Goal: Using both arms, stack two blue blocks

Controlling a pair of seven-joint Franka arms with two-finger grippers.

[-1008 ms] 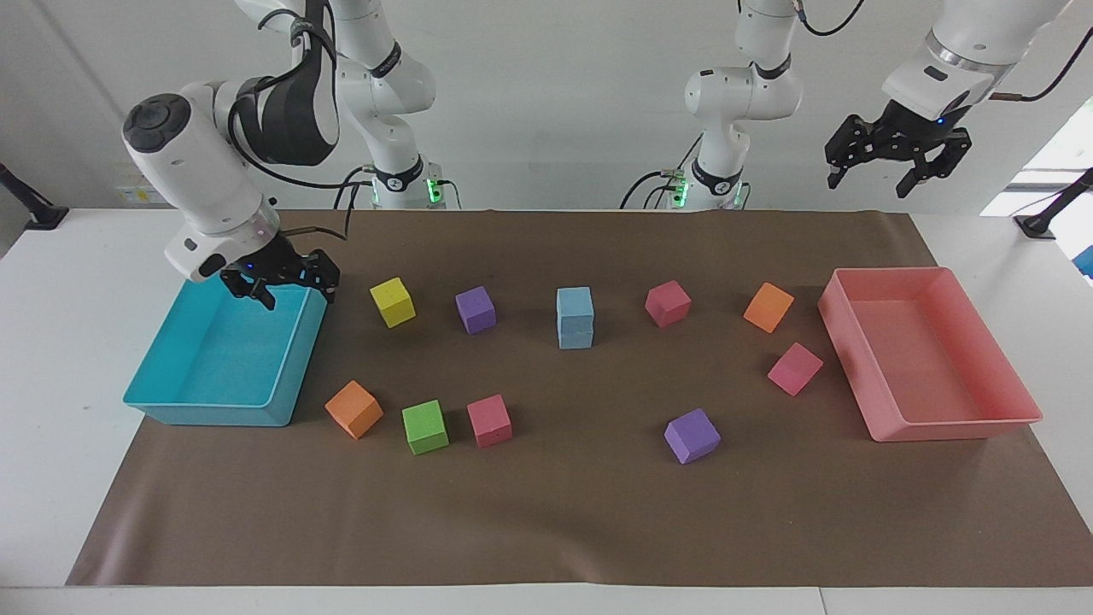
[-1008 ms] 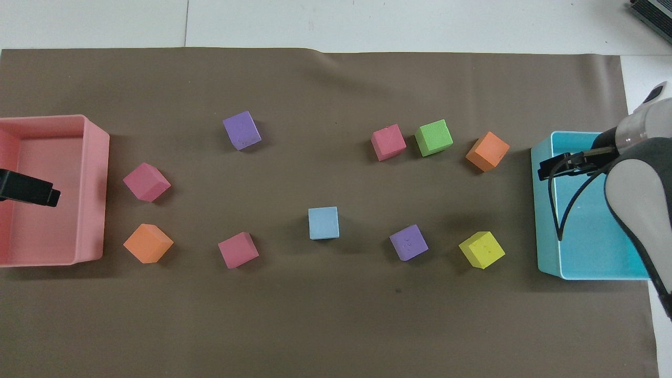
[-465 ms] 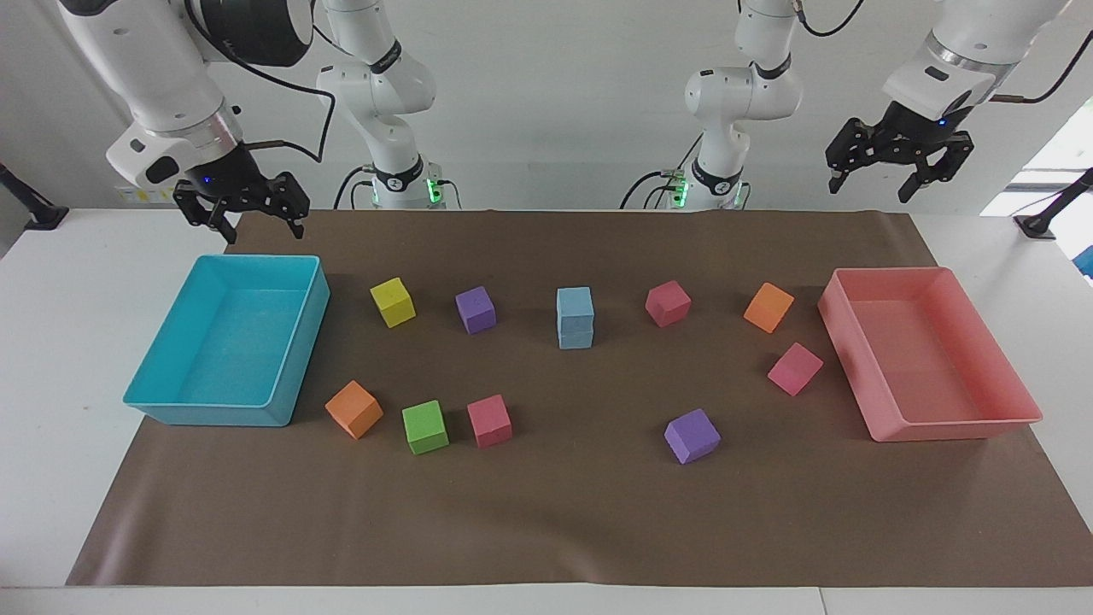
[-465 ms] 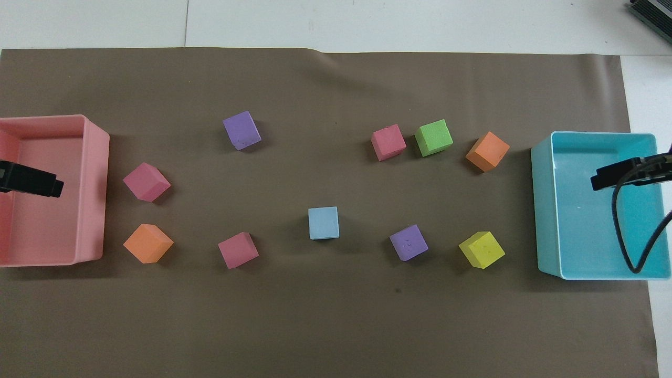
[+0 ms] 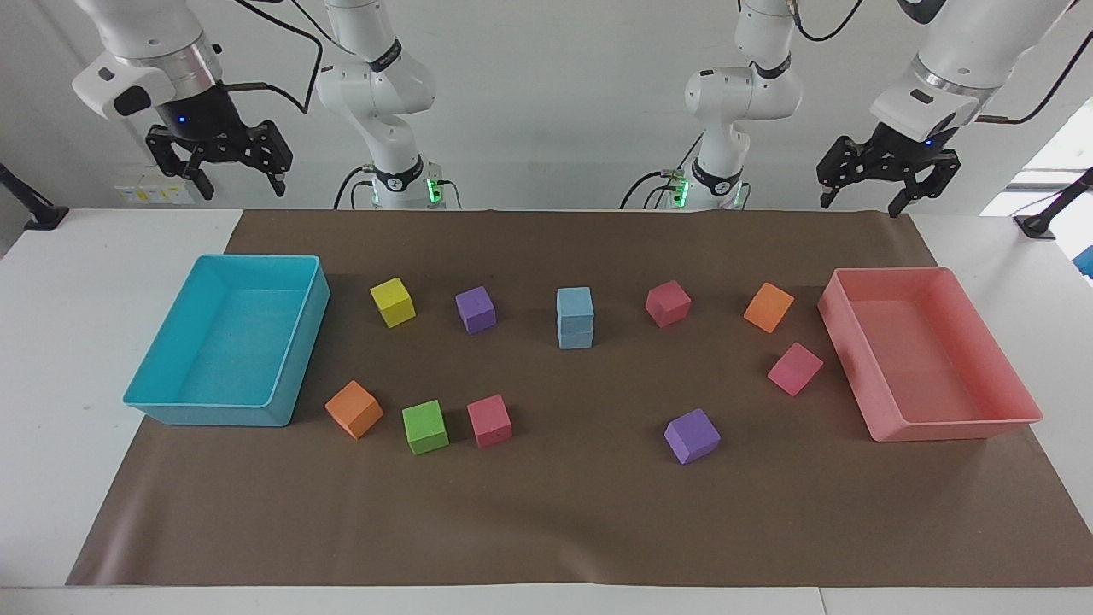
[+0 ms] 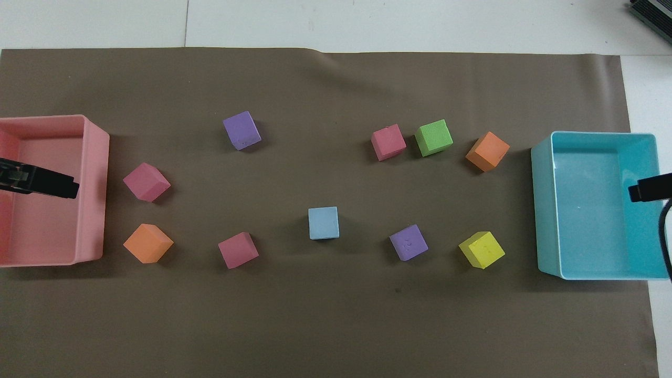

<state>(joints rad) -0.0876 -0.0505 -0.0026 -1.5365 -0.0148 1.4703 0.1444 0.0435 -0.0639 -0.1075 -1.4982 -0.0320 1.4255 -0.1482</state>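
Blue blocks (image 5: pixel 575 318) stacked mid-worktop. Left gripper (image 5: pixel 888 167) up at 2 o'clock, right gripper (image 5: pixel 219 154) at 10; jaws wide, empty.

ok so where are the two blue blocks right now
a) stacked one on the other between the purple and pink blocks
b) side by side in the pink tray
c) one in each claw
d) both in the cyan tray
a: the two blue blocks stand as one stack on the mat, between a purple block and a pink block, with both claws raised and empty.
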